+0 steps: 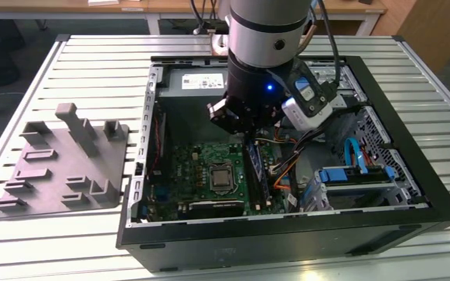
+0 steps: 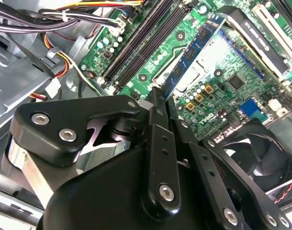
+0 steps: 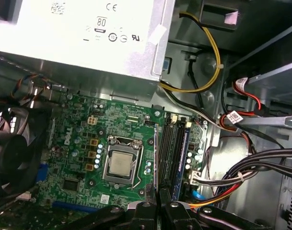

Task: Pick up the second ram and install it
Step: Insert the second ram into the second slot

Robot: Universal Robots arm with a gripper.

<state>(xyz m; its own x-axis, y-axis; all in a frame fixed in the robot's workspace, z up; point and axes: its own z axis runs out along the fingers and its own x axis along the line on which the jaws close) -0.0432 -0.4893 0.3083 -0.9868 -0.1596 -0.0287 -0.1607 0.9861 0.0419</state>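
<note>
Insertion step: second ram (image 2: 193,53) was held edge-down in hand (image 2: 157,96), clamped narrow, above memory slots (image 2: 136,43); square alignment judged needed.

bright even overhead light; case (image 1: 287,243) interior shadowed, blue led (image 1: 269,88) glowing on arm (image 1: 264,35), glare on power supply (image 3: 88,33), the second ram (image 2: 195,50) well lit.

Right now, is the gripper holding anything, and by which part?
Yes: the gripper is shut on the second ram, pinching its upper long edge, with the stick standing on edge over the memory slots.
</note>
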